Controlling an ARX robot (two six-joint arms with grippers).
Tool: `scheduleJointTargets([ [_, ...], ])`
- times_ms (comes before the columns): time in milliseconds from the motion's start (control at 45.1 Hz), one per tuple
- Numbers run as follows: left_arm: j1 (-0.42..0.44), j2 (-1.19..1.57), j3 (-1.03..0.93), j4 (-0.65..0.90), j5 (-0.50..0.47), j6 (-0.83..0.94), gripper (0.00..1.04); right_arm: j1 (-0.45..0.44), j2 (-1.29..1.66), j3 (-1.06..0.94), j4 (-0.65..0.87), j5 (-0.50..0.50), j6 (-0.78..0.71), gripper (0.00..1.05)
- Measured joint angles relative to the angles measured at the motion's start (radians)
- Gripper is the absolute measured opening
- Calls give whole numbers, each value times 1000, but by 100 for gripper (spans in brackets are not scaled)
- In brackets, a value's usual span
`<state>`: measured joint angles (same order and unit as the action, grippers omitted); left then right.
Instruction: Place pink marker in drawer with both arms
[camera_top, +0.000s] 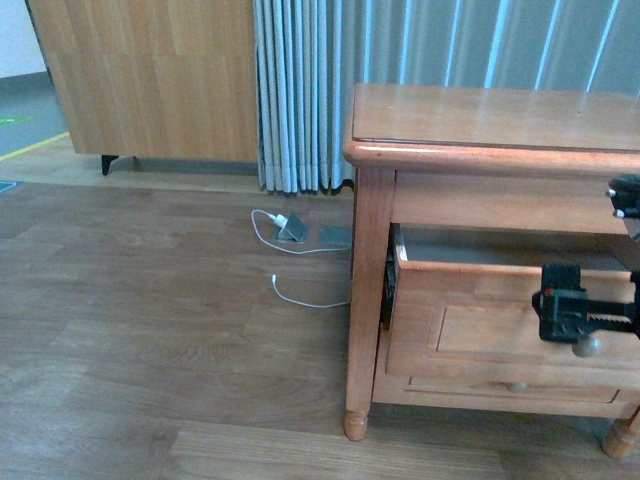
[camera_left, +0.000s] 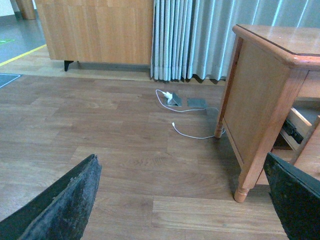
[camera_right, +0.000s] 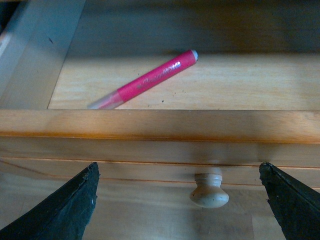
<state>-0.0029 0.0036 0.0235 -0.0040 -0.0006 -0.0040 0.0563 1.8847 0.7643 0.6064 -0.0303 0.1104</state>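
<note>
Pink marker (camera_right: 150, 80) inside open drawer (camera_right: 160, 125)

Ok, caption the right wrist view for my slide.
Pink marker lying inside the open drawer, right hand open around its knob.

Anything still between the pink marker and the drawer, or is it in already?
Nothing visible. The pink marker already lies on the floor of the open drawer. The right gripper is open at the knob, holding nothing.

pink marker (camera_right: 150, 80) | silver lettering along barrel | too blurred to read
</note>
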Motion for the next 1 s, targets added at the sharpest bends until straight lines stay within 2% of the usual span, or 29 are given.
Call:
scheduleJointTargets([
  [200, 0, 0, 0, 0, 0, 0, 99, 12, 119, 112, 110, 59, 36, 96],
  [422, 0, 0, 0, 0, 0, 0, 99, 5, 241, 253, 155, 90, 37, 96],
  [821, 0, 0, 0, 0, 0, 0, 99, -15, 294, 291, 175, 73, 9, 96],
  [999, 0, 0, 0, 0, 0, 0, 99, -32, 235, 243, 156, 82, 2, 96],
])
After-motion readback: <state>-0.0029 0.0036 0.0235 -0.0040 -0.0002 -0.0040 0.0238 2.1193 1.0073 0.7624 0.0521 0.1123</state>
